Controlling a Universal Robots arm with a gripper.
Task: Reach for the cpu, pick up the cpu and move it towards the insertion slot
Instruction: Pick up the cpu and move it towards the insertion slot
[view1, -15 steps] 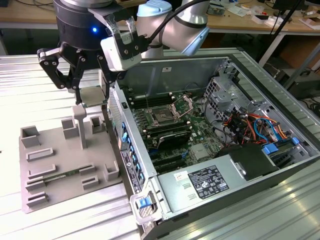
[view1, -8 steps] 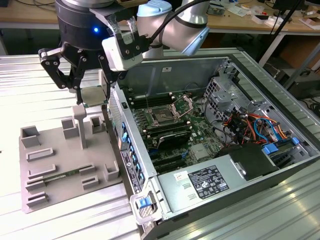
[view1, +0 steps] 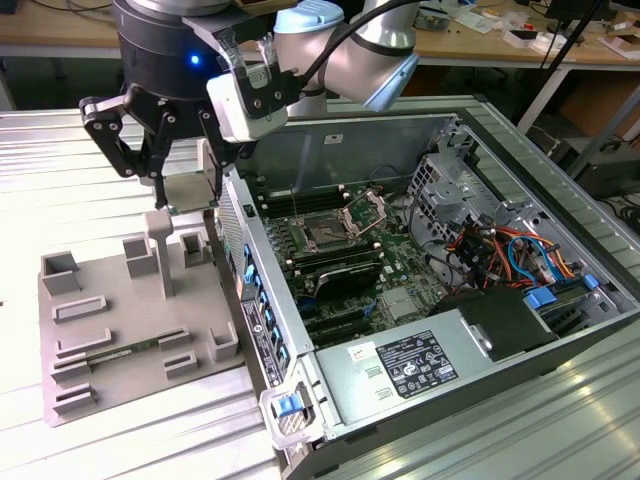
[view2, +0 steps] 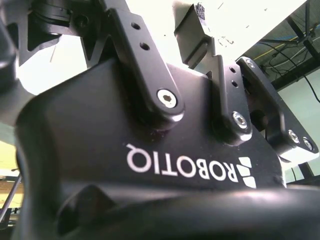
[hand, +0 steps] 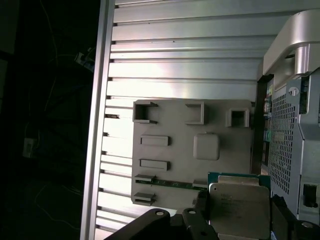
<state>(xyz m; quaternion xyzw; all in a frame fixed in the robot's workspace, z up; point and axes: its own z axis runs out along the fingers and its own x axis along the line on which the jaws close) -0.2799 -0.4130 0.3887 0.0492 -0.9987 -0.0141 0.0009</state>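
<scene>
- Gripper (view1: 183, 182): fingers clamped on two opposite edges of the cpu (view1: 190, 193)
- Cpu, first wrist view (hand: 239, 202): pale metal top facing the camera, seated between the fingers
- Grey fixture plate (view1: 120, 310): directly beneath, cpu lifted clear of it; reach and pick-up judged done
- Insertion slot (view1: 326, 236): inside the open computer case (view1: 500, 120), about 4 o'clock from the gripper in the exterior view, well apart; retention frame (view1: 366, 208) raised; cpu not yet over the case
</scene>
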